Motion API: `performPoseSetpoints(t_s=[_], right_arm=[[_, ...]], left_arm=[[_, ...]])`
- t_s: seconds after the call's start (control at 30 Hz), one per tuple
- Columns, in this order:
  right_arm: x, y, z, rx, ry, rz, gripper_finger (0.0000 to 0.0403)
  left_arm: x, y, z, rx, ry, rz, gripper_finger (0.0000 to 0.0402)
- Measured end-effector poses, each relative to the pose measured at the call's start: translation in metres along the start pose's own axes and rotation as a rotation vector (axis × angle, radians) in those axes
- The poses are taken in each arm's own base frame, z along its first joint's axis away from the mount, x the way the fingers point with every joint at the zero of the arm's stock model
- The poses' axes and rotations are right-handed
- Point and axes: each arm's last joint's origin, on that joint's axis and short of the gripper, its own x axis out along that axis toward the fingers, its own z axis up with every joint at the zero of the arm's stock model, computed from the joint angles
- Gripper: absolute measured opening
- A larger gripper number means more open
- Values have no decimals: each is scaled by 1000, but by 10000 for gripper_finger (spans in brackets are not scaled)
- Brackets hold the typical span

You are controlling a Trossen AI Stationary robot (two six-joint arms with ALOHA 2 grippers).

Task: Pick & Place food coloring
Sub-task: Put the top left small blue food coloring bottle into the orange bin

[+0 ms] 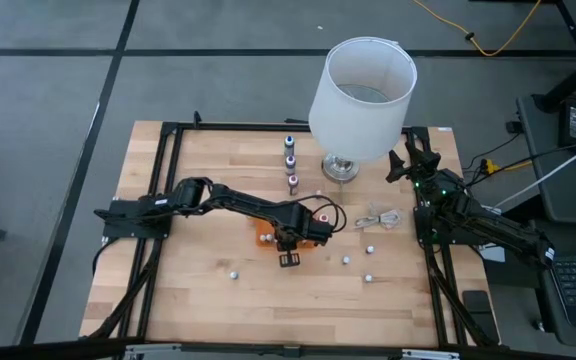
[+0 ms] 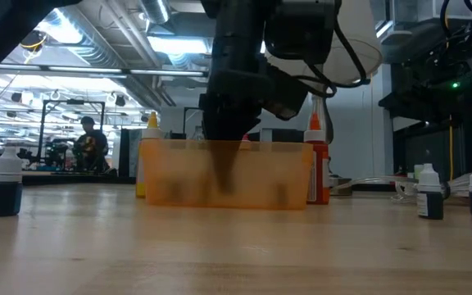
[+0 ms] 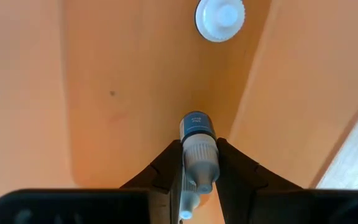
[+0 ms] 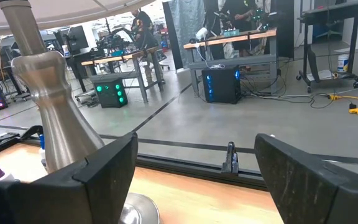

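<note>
Orange tray (image 3: 123,93), blue pale-capped bottle (image 3: 197,146)

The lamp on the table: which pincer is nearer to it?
Right. The right pincer waits open just beside the lamp; the left pincer is over the orange tray, farther off.

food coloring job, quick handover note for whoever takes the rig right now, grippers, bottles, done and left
Left gripper: shut on a small blue-labelled dropper bottle, lowered inside the orange rectangular tray.
Right gripper: open, idle by the silver lamp base.
Done: white-capped bottles already stand in the tray.
Left: release this one; three bottles in a row and several scattered ones remain on the wooden table.
</note>
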Motion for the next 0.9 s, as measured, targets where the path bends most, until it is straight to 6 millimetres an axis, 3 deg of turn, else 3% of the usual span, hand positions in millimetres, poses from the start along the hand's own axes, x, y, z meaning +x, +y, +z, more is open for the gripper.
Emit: performPoseSetpoints(t_s=[0.17, 0.43, 0.9], right_arm=[[0, 0, 0, 0, 0, 0, 323], [0, 0, 0, 0, -1, 0, 323], [0, 0, 0, 0, 0, 0, 323]], left_arm=[[11, -2, 1, 6, 33, 1, 72], [11, -3, 1, 13, 29, 10, 74], [12, 1, 1, 1, 52, -40, 120]])
